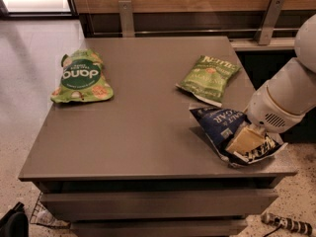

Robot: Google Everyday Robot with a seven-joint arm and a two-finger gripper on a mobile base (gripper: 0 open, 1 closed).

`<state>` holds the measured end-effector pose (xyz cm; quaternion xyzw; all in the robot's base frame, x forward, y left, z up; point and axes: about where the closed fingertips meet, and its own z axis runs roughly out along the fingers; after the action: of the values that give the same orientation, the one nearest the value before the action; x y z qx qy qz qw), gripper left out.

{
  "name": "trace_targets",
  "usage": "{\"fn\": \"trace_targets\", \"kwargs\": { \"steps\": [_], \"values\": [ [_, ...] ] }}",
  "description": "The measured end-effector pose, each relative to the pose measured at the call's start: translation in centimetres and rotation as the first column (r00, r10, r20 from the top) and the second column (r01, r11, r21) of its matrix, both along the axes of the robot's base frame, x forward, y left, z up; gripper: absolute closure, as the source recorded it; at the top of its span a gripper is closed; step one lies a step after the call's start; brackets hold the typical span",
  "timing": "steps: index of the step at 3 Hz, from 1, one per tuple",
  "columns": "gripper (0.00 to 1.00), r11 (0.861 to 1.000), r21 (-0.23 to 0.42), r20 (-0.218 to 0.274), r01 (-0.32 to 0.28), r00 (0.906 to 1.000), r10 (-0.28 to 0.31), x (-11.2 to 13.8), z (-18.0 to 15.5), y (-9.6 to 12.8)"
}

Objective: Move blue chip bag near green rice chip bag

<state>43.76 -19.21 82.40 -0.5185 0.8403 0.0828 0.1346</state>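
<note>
1. Here, the robot's tan end effector (245, 140) sits at the lower right of the frame, resting on top of the crinkly dark blue chip bag (216, 124) with white lettering
2. Whether the end effector is spread or clamped on that bag cannot be told, since the bag's folds hide its underside
3. The blue chip bag lies crumpled at the front right corner of the flat grey worktop (143, 117), with its white edge just short of the worktop's front rim
4. The bright light-green rice chip bag (81, 76), marked with a dark-green circle, lies flat at the upper left, well apart from the blue one
5. An olive-green rectangular Kettle bag (208, 78) lies just beyond the blue bag, towards the upper right
6. The bulky white arm (286, 98) enters from the right edge
</note>
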Motion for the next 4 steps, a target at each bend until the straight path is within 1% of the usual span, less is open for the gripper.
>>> {"fn": "trace_targets", "kwargs": {
  "steps": [1, 2, 3, 4],
  "values": [
    [1.00, 1.000, 0.000, 0.000, 0.000, 1.0000, 0.000, 0.0, 0.0, 0.0],
    [1.00, 0.997, -0.044, 0.074, -0.056, 0.9955, 0.059, 1.0, 4.0, 2.2],
    [1.00, 0.992, -0.054, 0.181, -0.116, 0.9756, 0.124, 2.9, 9.4, 5.1],
    [1.00, 0.989, -0.008, 0.250, -0.151, 0.9570, 0.148, 5.2, 12.0, 6.4]
  ]
}}
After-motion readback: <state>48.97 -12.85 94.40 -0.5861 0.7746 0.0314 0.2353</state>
